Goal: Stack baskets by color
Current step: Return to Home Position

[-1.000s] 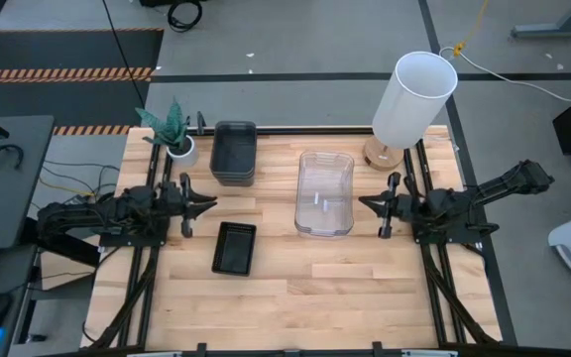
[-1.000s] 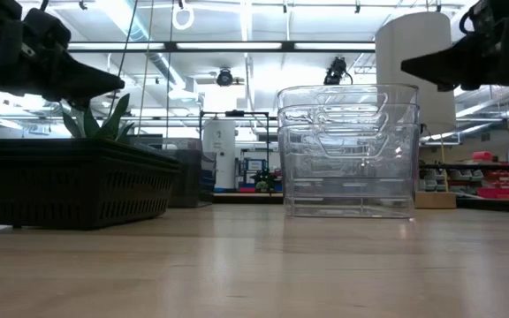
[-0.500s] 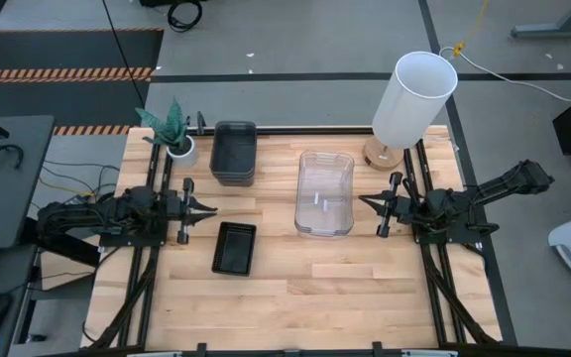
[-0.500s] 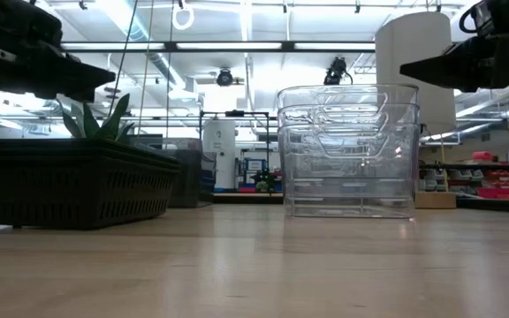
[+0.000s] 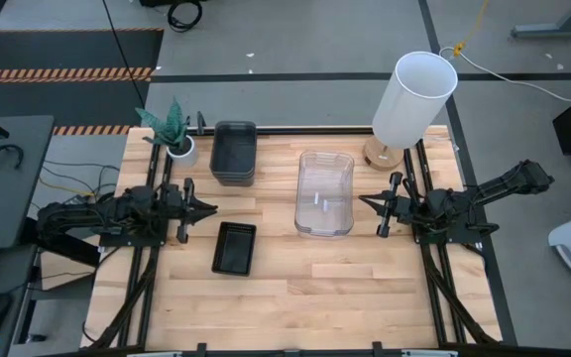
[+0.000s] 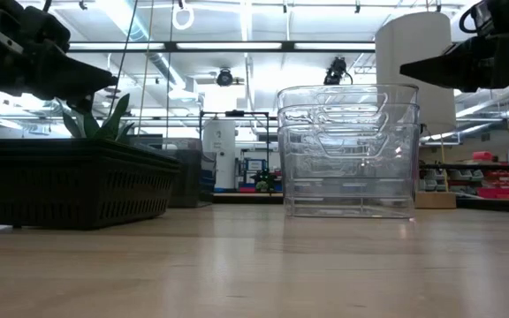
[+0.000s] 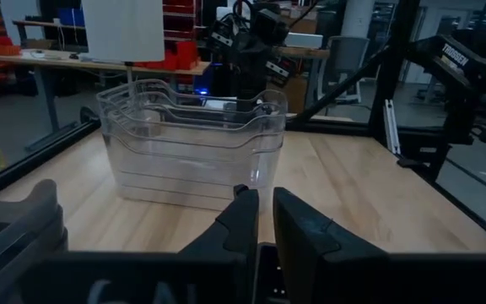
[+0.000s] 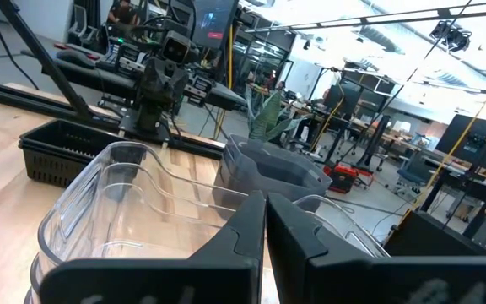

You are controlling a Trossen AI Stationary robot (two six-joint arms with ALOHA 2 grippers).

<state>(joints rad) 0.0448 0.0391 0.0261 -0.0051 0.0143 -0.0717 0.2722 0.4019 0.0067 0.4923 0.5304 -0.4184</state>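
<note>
— Entry one: left gripper (image 5: 212, 208). Change over the last second?
— High view: shifted a touch down the picture. Slight only.
— Same item, low view?
— Tip now sits a little further left than a second ago. Half a second ago the fingers lay flatter, with the wrist lower. Now the wrist bulks up behind them again and the tip slopes down.
— Further entries?
— None to log.

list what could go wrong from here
The right gripper points at the clear basket stack from close by; any forward drift could shove it. The left gripper hangs near the black basket stack, so a low swing might knock it askew.
</note>
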